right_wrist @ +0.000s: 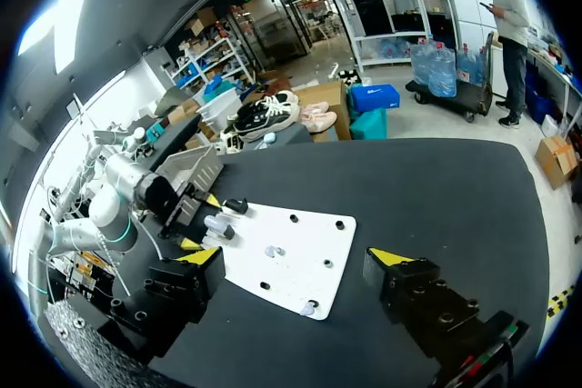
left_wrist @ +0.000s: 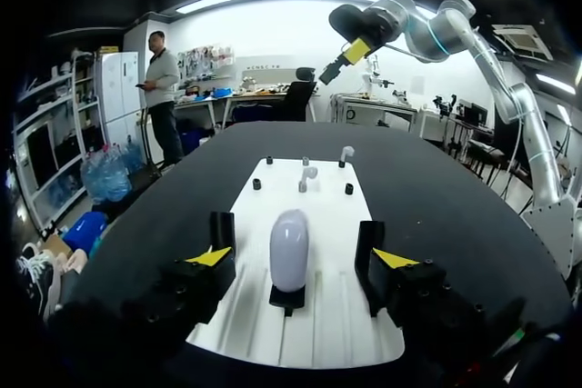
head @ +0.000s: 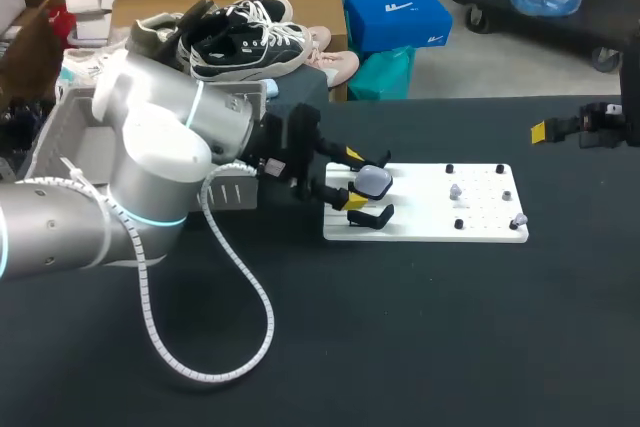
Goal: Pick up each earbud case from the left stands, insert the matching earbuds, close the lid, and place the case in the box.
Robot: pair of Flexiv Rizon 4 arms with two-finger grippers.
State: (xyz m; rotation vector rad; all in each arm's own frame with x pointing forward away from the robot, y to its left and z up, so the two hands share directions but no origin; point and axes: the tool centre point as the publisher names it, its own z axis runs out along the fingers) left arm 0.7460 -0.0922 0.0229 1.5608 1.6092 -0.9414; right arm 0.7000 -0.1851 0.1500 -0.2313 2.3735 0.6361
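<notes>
While the right gripper (right_wrist: 297, 259) hangs open beyond the white board (head: 420, 223), the open left gripper (head: 354, 179) straddles the earbud case (head: 374, 181) on it.

The earbud case (left_wrist: 289, 250) looks like smooth, glossy pale plastic. My left fingers (left_wrist: 221, 232) are matt black plastic with yellow tips. The white stand board (left_wrist: 336, 315) is smooth with fine ridges. The table (head: 420, 347) is matt black, cloth-like. My left arm (head: 150, 147) wears a glossy white shell.
</notes>
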